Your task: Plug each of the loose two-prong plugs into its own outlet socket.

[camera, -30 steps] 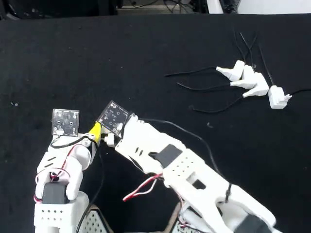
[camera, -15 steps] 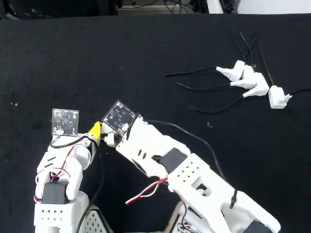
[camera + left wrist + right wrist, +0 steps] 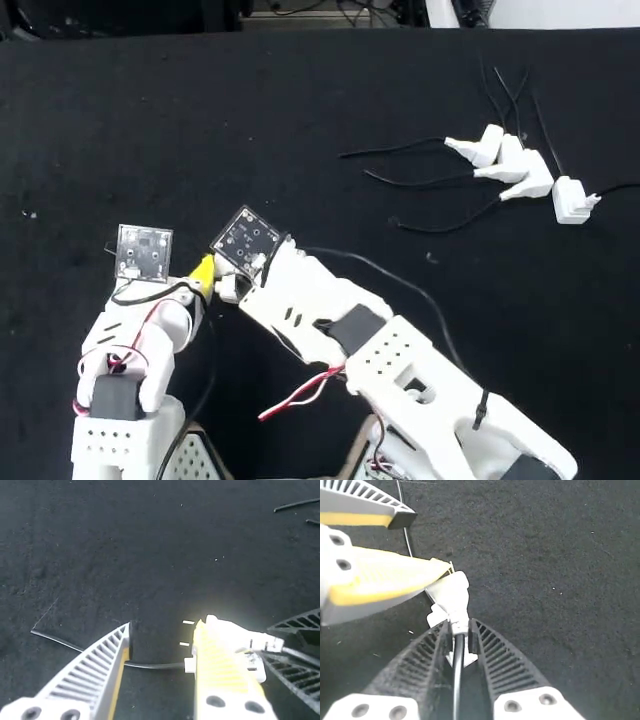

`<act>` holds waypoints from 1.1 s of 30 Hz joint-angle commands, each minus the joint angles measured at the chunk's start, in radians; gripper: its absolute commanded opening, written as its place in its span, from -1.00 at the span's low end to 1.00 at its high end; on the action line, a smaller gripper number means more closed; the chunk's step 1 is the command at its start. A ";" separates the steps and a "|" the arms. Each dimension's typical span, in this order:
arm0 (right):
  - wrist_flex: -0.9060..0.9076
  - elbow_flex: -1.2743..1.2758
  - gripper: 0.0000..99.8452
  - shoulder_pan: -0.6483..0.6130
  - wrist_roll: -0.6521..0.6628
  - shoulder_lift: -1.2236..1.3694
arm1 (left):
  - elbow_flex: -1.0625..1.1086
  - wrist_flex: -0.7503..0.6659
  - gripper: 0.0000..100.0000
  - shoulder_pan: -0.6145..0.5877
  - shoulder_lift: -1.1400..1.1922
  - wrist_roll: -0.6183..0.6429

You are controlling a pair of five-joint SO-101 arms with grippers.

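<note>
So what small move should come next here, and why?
Probably close the left gripper on the white plug: it stands open, the plug rests against its yellow finger, and the right gripper pinches the plug's cord end.

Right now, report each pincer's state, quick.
Left pincer: open, gripping nothing.
Right pincer: closed on the white plug.

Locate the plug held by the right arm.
In the high view's lower left, the plug is clamped in the right gripper, just beside the open left gripper.
</note>
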 commanded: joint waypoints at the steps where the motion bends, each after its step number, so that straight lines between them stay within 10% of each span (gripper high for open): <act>1: -0.028 -0.004 -0.98 -0.014 -0.009 -0.039 | -0.007 -0.012 -0.59 0.019 -0.003 -0.006; 33: -0.020 -0.028 -0.98 -0.009 -0.012 -0.047 | 0.010 -0.012 -0.58 0.022 -0.003 -0.005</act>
